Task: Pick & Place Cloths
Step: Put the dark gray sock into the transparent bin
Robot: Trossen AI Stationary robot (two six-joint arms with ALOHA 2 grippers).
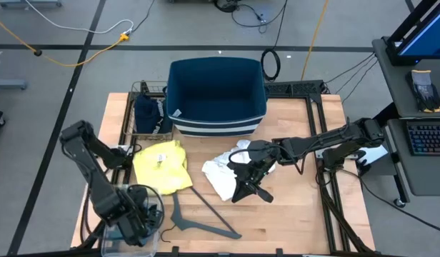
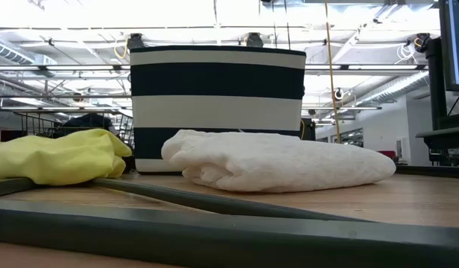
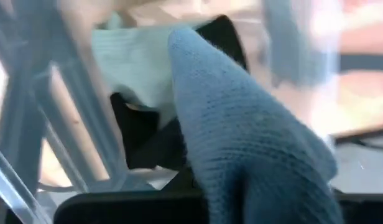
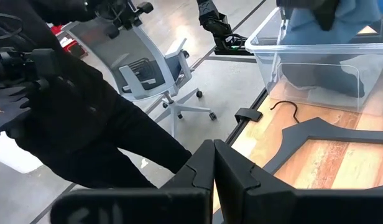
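My left gripper (image 1: 139, 214) is at the table's near left corner, over a clear plastic bin (image 1: 111, 241), shut on a teal rag (image 3: 241, 143) that fills its wrist view. A paler teal rag (image 3: 132, 62) and a black cloth (image 3: 142, 140) lie in the bin. My right gripper (image 1: 246, 188) is shut on nothing, above the table just near of the crumpled white cloth (image 1: 223, 171). The yellow cloth (image 1: 163, 165) lies flat to its left. A navy cloth (image 1: 148, 111) sits in a wire rack at the far left. My left gripper holds the teal rag (image 4: 322, 31) from above. The rag hangs below the gripper into the bin and bulges up in front of the wrist camera. The rag itself hides the fingers, so the part held does not show.
A navy-and-white striped basket (image 1: 216, 96) stands at the table's far edge, open at the top. A grey hanger (image 1: 178, 221) lies on the wood between the two grippers. A person in black (image 4: 67, 106) and an office chair (image 4: 154, 74) are beyond the table's near side.
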